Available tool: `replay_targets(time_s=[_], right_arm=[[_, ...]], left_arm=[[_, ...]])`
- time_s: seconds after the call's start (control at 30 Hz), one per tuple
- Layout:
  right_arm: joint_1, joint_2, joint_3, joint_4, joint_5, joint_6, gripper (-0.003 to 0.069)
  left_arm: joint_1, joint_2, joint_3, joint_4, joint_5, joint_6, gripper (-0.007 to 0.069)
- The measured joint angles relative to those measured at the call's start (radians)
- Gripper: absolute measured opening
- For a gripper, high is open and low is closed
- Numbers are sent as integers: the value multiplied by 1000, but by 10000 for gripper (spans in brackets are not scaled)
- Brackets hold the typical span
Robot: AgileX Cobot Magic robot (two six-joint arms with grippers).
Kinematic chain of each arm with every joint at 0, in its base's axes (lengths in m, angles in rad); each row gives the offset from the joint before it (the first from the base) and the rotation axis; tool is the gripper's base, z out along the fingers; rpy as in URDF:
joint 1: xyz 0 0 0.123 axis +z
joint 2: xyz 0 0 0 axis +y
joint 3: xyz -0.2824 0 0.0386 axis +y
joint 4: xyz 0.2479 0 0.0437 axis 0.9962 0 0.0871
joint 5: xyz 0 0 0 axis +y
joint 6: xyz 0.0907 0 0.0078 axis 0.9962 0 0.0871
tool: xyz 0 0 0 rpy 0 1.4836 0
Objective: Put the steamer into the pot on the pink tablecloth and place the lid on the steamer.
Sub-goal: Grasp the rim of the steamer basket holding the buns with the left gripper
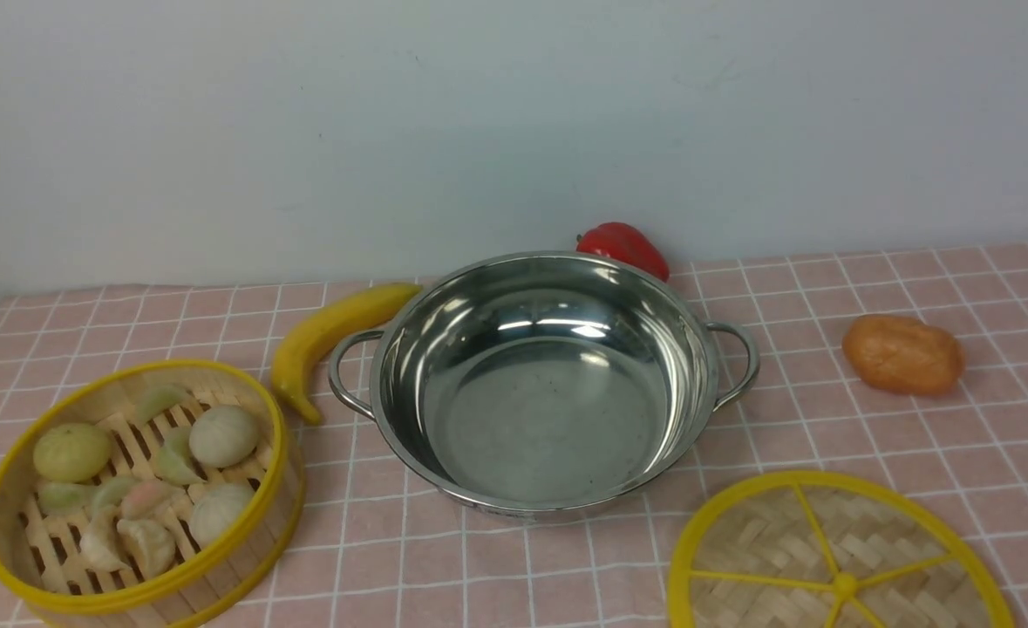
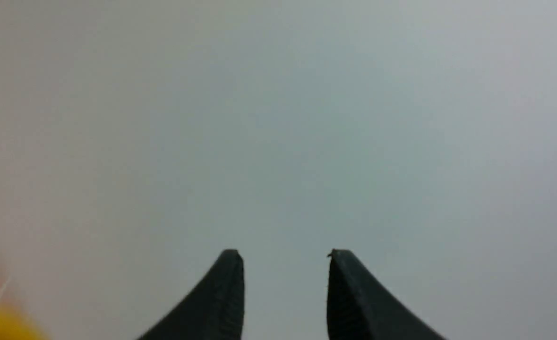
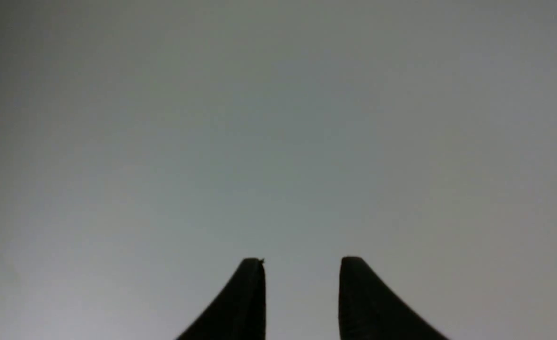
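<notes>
With left gripper (image 2: 285,257) and right gripper (image 3: 302,262) both spread and empty, the steamer (image 1: 234,567) sits left of the pot (image 1: 548,419), lid (image 1: 836,558) near-right of it, so the left should pinch the steamer's wall firmly and lift level.

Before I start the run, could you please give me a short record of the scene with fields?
steamer: on the pink tablecloth, front left, holds buns and dumplings, uncovered
pot: centre, empty
lid: flat on the cloth, front right
left gripper: open, empty
right gripper: open, empty
extras: banana left of pot, red pepper behind it, orange-brown lump to its right
</notes>
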Motion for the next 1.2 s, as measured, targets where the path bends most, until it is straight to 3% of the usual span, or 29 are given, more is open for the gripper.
replay_targets(time_s=[0.03, 0.1, 0.17, 0.2, 0.23, 0.27, 0.4, 0.47, 0.5, 0.6, 0.67, 0.73, 0.77, 0.83, 1.0, 1.07, 1.2], right_arm=[[0, 3, -10, -18, -7, -6, 240], [0, 55, -157, -167, -15, -28, 240], [0, 84, -219, -242, 14, -31, 240], [0, 139, -331, -384, 100, -26, 240], [0, 154, -344, -423, 113, -21, 240], [0, 215, -439, -566, 218, 14, 240], [0, 354, -602, -898, 479, 201, 240], [0, 400, -629, -966, 569, 262, 240], [0, 448, -650, -1029, 662, 326, 240], [9, 496, -652, -1042, 755, 334, 240], [46, 526, -652, -1001, 827, 274, 240], [86, 544, -653, -944, 884, 195, 240], [144, 569, -654, -842, 968, 62, 240], [216, 602, -654, -735, 1074, -70, 240], [390, 721, -654, -450, 1344, -384, 240], [454, 791, -654, -356, 1422, -456, 240], [535, 871, -654, -311, 1478, -504, 240]], left_arm=[[0, 0, -12, 6, -8, 0, 243], [0, 11, -172, 121, -80, 153, 243], [0, 28, -233, 176, -87, 222, 243], [0, 69, -324, 263, -65, 348, 243], [0, 75, -345, 284, -59, 362, 243], [0, 138, -434, 360, 15, 478, 243], [0, 281, -551, 428, 243, 544, 243], [0, 350, -580, 436, 347, 525, 243], [0, 444, -591, 444, 471, 471, 243], [0, 574, -593, 493, 684, 379, 243], [0, 685, -594, 571, 821, 298, 243], [0, 759, -600, 659, 917, 235, 243], [0, 838, -615, 799, 992, 158, 243], [0, 918, -639, 932, 1054, 72, 243], [2, 1071, -710, 1248, 1105, -97, 243], [15, 1109, -729, 1313, 1095, -160, 243], [114, 1148, -734, 1306, 1064, -245, 243]])
